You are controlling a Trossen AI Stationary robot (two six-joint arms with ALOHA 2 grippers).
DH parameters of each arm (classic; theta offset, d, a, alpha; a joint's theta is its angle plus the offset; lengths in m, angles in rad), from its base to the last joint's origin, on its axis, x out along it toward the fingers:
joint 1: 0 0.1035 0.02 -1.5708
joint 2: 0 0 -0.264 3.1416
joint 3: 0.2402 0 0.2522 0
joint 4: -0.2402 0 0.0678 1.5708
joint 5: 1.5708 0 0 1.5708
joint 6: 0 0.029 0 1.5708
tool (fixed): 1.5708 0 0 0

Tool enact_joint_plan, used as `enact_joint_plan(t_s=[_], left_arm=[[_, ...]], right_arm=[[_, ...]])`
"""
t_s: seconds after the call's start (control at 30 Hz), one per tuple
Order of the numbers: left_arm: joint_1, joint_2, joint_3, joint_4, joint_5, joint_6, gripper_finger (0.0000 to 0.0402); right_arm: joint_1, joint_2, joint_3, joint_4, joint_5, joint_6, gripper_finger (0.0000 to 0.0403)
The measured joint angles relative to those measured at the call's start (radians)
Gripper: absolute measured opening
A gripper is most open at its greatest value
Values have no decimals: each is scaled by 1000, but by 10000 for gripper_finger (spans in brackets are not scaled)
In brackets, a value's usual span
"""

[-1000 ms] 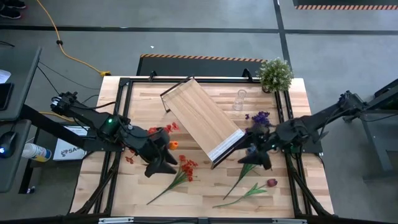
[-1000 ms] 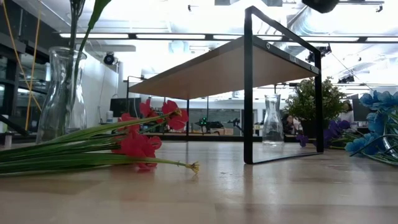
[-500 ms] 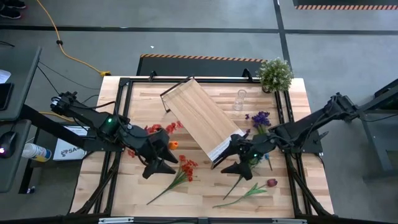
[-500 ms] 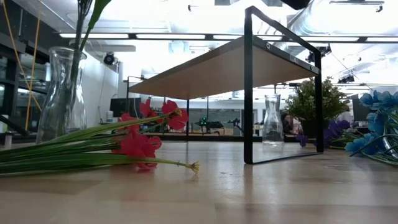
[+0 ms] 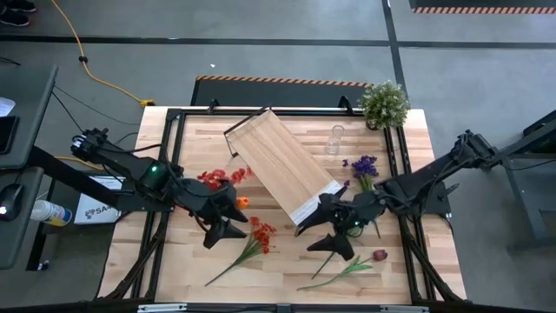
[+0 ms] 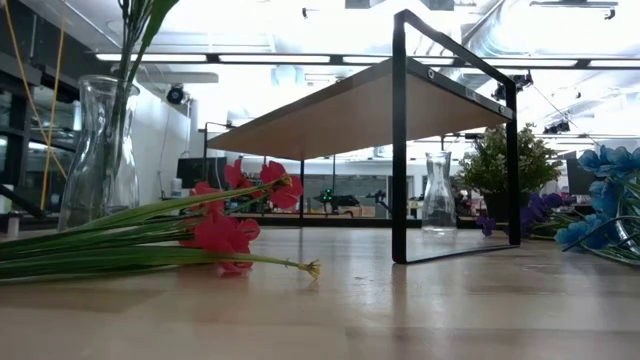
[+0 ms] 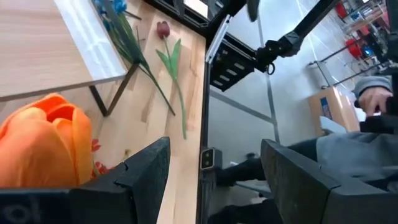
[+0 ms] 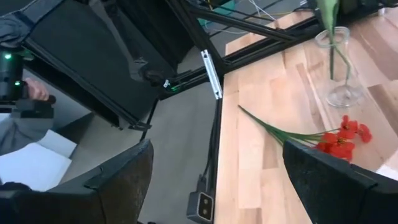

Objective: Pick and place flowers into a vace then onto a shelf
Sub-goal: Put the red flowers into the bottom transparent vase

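A glass vase (image 6: 98,150) stands on the table under my left arm, with green stems (image 8: 329,15) rising out of it. An orange tulip bloom (image 7: 43,143) and red blooms (image 5: 213,178) show beside my left gripper (image 7: 214,168), which is open with nothing between its fingers. More flowers lie flat on the table: red ones (image 5: 261,233), a dark red one (image 5: 380,256) and blue-purple ones (image 5: 363,165). My right gripper (image 5: 330,243) hovers open near the white-strip end of the shelf (image 5: 282,165), which stands on its black frame. My left gripper has the orange tulip's bloom (image 7: 68,134) right beside the outer side of one finger (image 7: 134,177). Whether the finger touches the bloom, I cannot tell.
A second, empty glass vase (image 5: 334,139) stands beyond the shelf, and a bushy potted plant (image 5: 384,103) sits at the far right corner. A black frame (image 5: 165,156) runs around the table. A person's hand (image 7: 373,99) shows beyond the table.
My right gripper has moved from over the blue flowers toward the table's left and near edge, staying open. My left gripper has rolled a little in place, and the stems in the vase have tilted slightly.
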Motion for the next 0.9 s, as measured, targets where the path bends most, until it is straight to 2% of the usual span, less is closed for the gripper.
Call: enact_joint_plan(t_s=[0.4, 0.9], left_arm=[[0, 0, 0, 99, -44, 18, 282], [0, 0, 0, 85, -26, 15, 282]], right_arm=[[10, 0, 1, 1, 0, 0, 344], [10, 0, 1, 28, -15, -5, 344]])
